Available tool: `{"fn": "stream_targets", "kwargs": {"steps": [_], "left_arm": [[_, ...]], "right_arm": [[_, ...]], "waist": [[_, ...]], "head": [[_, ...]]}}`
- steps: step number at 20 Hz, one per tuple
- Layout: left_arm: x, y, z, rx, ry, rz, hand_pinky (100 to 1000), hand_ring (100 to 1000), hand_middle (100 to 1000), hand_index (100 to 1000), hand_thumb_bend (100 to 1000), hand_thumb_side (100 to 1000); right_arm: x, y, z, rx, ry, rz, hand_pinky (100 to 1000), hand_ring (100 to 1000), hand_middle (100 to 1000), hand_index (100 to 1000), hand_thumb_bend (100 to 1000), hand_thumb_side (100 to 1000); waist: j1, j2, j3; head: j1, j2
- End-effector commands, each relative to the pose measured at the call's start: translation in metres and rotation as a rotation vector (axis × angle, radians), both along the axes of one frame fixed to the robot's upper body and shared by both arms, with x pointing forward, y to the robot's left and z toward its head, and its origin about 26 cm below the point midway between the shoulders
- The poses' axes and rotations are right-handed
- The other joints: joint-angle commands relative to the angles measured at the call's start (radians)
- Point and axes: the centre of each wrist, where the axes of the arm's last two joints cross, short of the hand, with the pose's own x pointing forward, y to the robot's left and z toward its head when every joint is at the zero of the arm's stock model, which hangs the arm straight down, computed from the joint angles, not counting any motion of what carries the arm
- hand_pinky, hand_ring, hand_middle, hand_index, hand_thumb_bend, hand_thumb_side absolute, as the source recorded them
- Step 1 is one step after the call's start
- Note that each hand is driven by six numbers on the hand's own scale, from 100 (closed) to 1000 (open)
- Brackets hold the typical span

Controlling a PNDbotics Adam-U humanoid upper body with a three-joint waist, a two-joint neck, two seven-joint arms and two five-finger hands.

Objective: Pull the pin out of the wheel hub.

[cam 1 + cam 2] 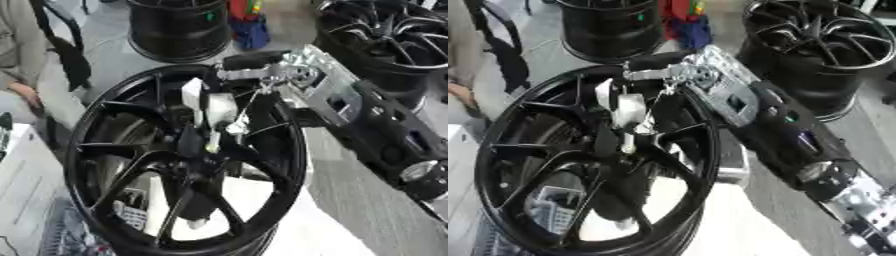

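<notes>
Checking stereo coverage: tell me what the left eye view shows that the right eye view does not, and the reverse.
The left eye view shows more white table surface left of the wheel.

Only the right eye view shows the whole spoked face of the far right wheel, and a silver arm joint at the lower right corner.

Both show the black wheel hub lying face up in front, the right hand reaching from the upper right over its centre, a pale pin-like piece below the fingers, and a dark barrel rim behind. No left hand shows.
</notes>
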Motion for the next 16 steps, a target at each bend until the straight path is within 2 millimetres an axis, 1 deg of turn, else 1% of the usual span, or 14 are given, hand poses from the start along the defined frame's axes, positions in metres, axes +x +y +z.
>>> {"fn": "stream_targets", "kwargs": {"steps": [1, 4, 6, 8, 10, 12, 14, 16], "left_arm": [[0.002, 0.003, 0.009, 0.023, -0.022, 0.002, 581, 566, 605, 689, 447, 237], [0.001, 0.005, 0.008, 0.026, -0.018, 0.01, 581, 566, 605, 689, 446, 237], [0.0, 0.007, 0.007, 0.028, -0.016, 0.017, 581, 566, 605, 689, 446, 237], [-0.001, 0.01, 0.007, 0.03, -0.014, 0.03, 582, 566, 604, 689, 446, 237], [-0.003, 0.013, 0.006, 0.029, -0.012, 0.044, 582, 565, 604, 689, 447, 236], [-0.005, 0.015, 0.004, 0.027, -0.008, 0.056, 582, 565, 604, 689, 447, 236], [-0.006, 0.016, 0.003, 0.021, -0.009, 0.068, 582, 566, 604, 689, 446, 236], [-0.007, 0.017, 0.003, 0.015, -0.013, 0.079, 582, 565, 604, 689, 446, 236]], "right_arm": [[-0.012, -0.016, 0.04, 0.045, -0.083, -0.01, 561, 509, 527, 667, 105, 194], [-0.024, -0.031, 0.063, 0.08, -0.135, -0.029, 571, 518, 534, 672, 112, 198], [-0.034, -0.043, 0.075, 0.099, -0.167, -0.045, 585, 529, 544, 677, 115, 199], [-0.045, -0.06, 0.085, 0.121, -0.205, -0.069, 605, 538, 551, 680, 115, 197], [-0.059, -0.081, 0.09, 0.147, -0.244, -0.107, 614, 542, 555, 682, 115, 193], [-0.075, -0.108, 0.088, 0.176, -0.279, -0.172, 613, 540, 554, 681, 120, 187], [-0.09, -0.136, 0.08, 0.208, -0.304, -0.267, 613, 536, 551, 679, 132, 180], [-0.103, -0.167, 0.057, 0.25, -0.297, -0.416, 611, 529, 545, 674, 144, 170]], "waist": [[0.005, -0.017, -0.006], [0.003, -0.02, -0.018], [0.002, -0.021, -0.029], [0.002, -0.023, -0.043], [0.003, -0.026, -0.059], [0.005, -0.026, -0.073], [0.008, -0.024, -0.085], [0.013, -0.02, -0.098]], "head": [[0.003, 0.0], [0.01, -0.002], [0.02, -0.001], [0.033, 0.002], [0.046, 0.003], [0.057, 0.004], [0.071, 0.004], [0.088, -0.001]]}}
